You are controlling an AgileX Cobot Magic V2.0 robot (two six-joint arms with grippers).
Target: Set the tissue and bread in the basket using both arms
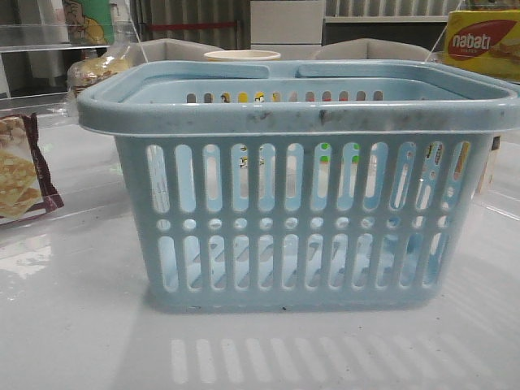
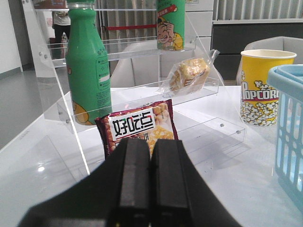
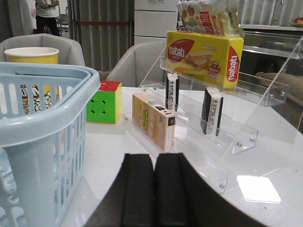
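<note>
While nothing yet lies in the basket (image 1: 301,191), both arms hang back, low over the table, one to each side of it.

On the left: bread (image 2: 189,74) in its clear crinkly bag, tilted on the middle step of a clear acrylic rack (image 2: 142,90), set out for picking alongside a green bottle (image 2: 87,66). Leaning below, on the rack's bottom step, a maroon-edged cracker packet (image 2: 139,127), not wanted for the task. Left gripper (image 2: 150,179) nearly closed, pads slightly apart, nothing between them, levelled roughly toward that rack. A yellow popcorn cup (image 2: 262,87) just beyond the basket's corner.

In the middle: the basket upright on the white table (image 1: 73,325), handles folded flat along the rim, mouth clear for dropping from above.

On the right: right gripper (image 3: 154,189) likewise nearly closed and empty, pointed level at a second stepped rack. Dark flat tissue (image 3: 211,112) packs standing on edge on its middle step, well apart from the fingers. A yellow wafer box (image 3: 203,56) on the step above; a colour cube (image 3: 104,101) beside the basket.
</note>
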